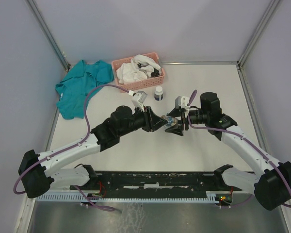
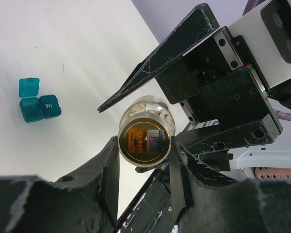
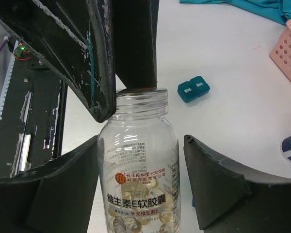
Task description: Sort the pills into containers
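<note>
Gripping the bottle (image 3: 138,184) near its neck, the left hand (image 2: 144,145) holds it above the worktop (image 3: 223,58); the right hand (image 3: 140,141) is open, its jaws flanking the body without touching. Smooth, stiff plastic, probably light and slippery, so the labelled middle looks the surest hold. The containers (image 2: 39,102) lie nearby.

White arm links (image 1: 68,150), black joints (image 1: 120,125), looping purple cables (image 1: 88,104), scuffed black claw fingers (image 2: 155,56).
</note>
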Controlling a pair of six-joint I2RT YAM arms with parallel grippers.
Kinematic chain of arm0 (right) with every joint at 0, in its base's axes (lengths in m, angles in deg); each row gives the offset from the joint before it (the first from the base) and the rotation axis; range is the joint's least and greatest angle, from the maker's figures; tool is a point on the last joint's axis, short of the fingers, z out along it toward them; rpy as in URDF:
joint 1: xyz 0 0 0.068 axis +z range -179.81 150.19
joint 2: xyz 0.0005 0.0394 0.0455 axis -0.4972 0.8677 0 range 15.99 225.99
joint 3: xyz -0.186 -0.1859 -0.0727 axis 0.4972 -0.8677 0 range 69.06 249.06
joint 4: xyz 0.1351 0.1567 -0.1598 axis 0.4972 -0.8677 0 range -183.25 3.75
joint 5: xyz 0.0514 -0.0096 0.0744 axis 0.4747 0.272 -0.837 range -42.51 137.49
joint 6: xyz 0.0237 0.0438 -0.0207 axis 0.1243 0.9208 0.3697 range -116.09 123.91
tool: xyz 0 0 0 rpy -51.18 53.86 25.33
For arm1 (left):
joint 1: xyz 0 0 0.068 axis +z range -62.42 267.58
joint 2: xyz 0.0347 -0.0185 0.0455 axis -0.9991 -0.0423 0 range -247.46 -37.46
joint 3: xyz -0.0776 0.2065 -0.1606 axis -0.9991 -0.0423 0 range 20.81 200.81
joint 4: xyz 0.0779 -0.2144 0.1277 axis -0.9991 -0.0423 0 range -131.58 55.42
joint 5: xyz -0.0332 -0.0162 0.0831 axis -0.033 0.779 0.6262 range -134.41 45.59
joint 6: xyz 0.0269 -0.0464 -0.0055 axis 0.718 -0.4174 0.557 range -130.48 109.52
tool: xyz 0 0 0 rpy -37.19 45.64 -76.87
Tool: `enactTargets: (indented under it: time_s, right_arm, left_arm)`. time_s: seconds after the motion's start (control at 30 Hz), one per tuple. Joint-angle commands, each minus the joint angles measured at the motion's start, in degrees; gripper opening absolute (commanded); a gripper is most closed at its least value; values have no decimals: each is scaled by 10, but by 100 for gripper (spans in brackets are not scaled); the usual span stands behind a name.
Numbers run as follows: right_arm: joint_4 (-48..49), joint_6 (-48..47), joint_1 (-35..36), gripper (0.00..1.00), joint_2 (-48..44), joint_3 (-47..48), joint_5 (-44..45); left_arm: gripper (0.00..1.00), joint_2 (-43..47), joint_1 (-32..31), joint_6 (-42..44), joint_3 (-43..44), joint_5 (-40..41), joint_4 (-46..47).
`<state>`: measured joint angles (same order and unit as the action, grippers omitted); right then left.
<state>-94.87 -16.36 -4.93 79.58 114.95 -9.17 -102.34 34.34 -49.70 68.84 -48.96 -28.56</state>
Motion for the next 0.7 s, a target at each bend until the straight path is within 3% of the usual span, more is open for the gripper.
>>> enactTargets:
  time_s: [0.0,0.1,0.23,0.33,0.47,0.67]
  right_arm:
    - [6,-7,5,74,-1,18,-2]
    - [3,-9,6,62,-2,20,-4]
    - [-7,-12,6,38,-2,28,-6]
    - [-19,-8,5,26,-3,36,-7]
    - [-68,-30,2,17,0,57,-27]
    - [-106,-55,-7,9,10,69,-72]
  left_arm:
    - [3,13,-3,-14,7,8,36]
    - [3,14,-4,-15,8,8,35]
    - [8,16,-4,-16,8,9,35]
    - [26,25,-4,-17,5,11,35]
    - [56,62,-3,-16,-29,10,64]
    - [76,169,-4,23,-128,16,137]
